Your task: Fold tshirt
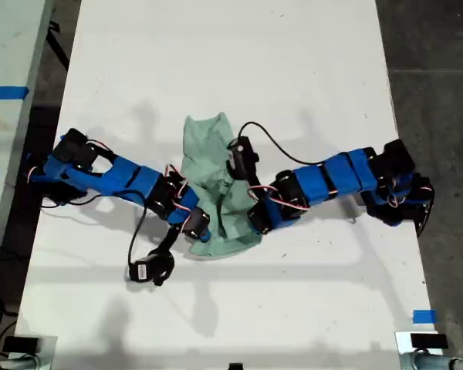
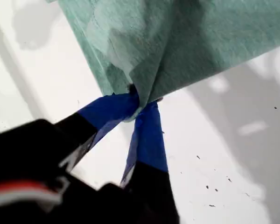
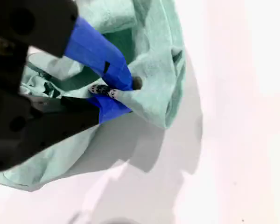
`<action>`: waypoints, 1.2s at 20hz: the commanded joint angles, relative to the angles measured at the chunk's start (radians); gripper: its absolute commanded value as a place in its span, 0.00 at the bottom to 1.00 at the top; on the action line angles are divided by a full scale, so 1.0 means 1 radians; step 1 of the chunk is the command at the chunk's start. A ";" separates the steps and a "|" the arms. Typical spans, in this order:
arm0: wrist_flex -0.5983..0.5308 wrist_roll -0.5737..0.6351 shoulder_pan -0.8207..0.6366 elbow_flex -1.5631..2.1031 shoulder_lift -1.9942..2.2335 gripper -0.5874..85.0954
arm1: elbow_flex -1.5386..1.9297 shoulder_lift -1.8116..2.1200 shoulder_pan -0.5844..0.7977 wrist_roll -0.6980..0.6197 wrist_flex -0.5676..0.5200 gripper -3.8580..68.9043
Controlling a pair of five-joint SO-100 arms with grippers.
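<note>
The soft, wrinkled pale mint-green cloth tshirt (image 1: 213, 185) lies bunched mid-bench (image 1: 293, 69) between both arms. My first pincer (image 2: 142, 105) is clenched on a fabric edge, and my second pincer (image 3: 113, 95) pinches another fold. This looks like the fold's lift stage; next, both should carry their cloth together, evenly.

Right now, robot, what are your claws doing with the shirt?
My first gripper shut on shirt edge. My second gripper shut on a bunched fold. Shirt crumpled mid-table, lifted. Nothing in the way.
</note>
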 commanded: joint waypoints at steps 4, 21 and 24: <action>0.144 -0.017 -0.103 -0.003 0.324 0.01 | -0.025 0.178 0.210 -0.166 -0.040 0.04; 0.281 0.224 -0.764 0.319 0.624 0.42 | -0.015 0.175 0.762 -0.434 -0.202 0.56; 0.221 0.313 -0.997 0.525 0.811 0.42 | -0.015 0.190 0.914 -0.474 -0.112 0.47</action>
